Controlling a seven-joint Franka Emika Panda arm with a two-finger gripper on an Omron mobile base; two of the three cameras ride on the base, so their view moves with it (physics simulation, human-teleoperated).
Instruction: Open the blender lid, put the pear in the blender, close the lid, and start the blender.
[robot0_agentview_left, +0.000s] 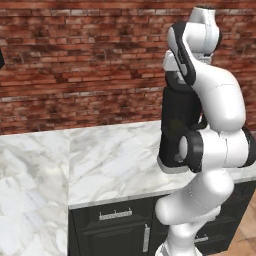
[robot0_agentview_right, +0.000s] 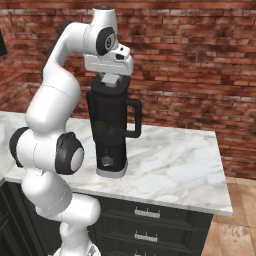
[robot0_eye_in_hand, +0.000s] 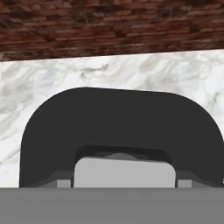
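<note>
1. In the right base view the white robot arm rises at 9 o'clock of the tall black blender with dark jar and looped side handle, which stands on the white marble counter.
2. The two-finger gripper points straight down and sits directly on top of the jar, right at the flat black rounded-square blender lid with a light-grey square cap; the handle sticks out at 3 o'clock.
3. In the hand view the lid lies dead ahead, its grey cap at 6 o'clock, very close.
4. I cannot tell whether the fingers are spread or clenched on the cap.
5. Judged: the lid-closing step is in hand, calling for a straight downward press.
6. The lid is on the jar.
</note>
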